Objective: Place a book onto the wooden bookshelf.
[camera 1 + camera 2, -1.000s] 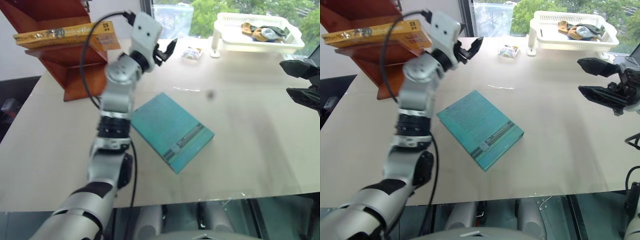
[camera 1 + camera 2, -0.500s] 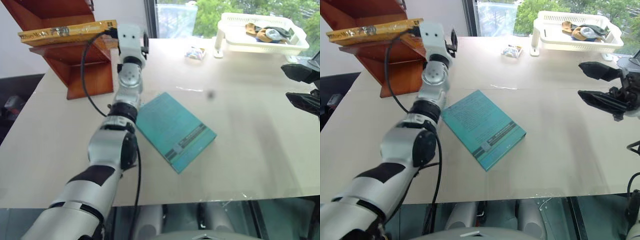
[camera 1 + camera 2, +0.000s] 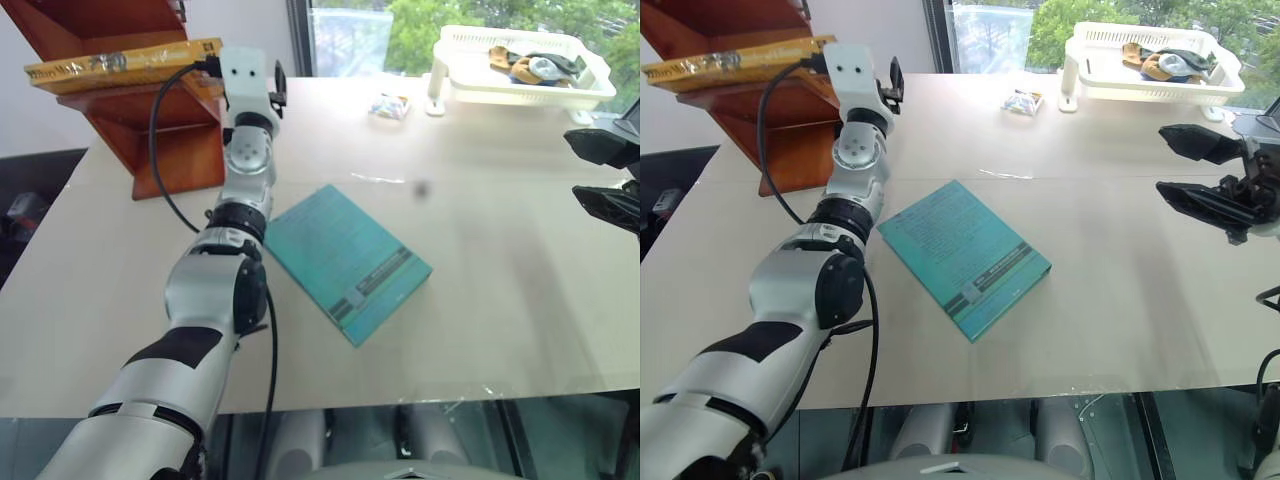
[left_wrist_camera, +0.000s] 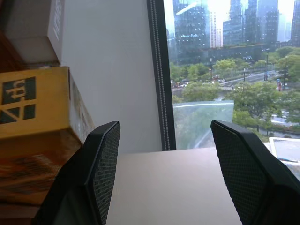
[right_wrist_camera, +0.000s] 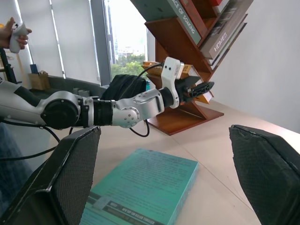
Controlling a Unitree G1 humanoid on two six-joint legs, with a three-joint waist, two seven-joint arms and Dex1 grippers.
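Observation:
The orange-yellow book (image 3: 120, 63) lies flat on a tier of the reddish-brown wooden bookshelf (image 3: 170, 150) at the table's far left corner, its end jutting out over the tier's edge. My left gripper (image 4: 164, 168) is raised just right of that end, open and empty; the book's corner (image 4: 35, 103) shows beside one finger. At the table's right edge my right gripper (image 3: 1200, 172) is open, holding nothing, and points left across the table.
A teal-green book (image 3: 345, 262) lies flat mid-table, just right of my left forearm. A white plastic basket rack (image 3: 520, 68) with small items stands at the far right, and a small packet (image 3: 387, 105) lies near it. A person's hand with a controller (image 5: 16, 30) is off beyond the table.
My left arm has swung left toward the shelf and straightened, bringing the open gripper up beside the book's end. The right gripper has stayed put.

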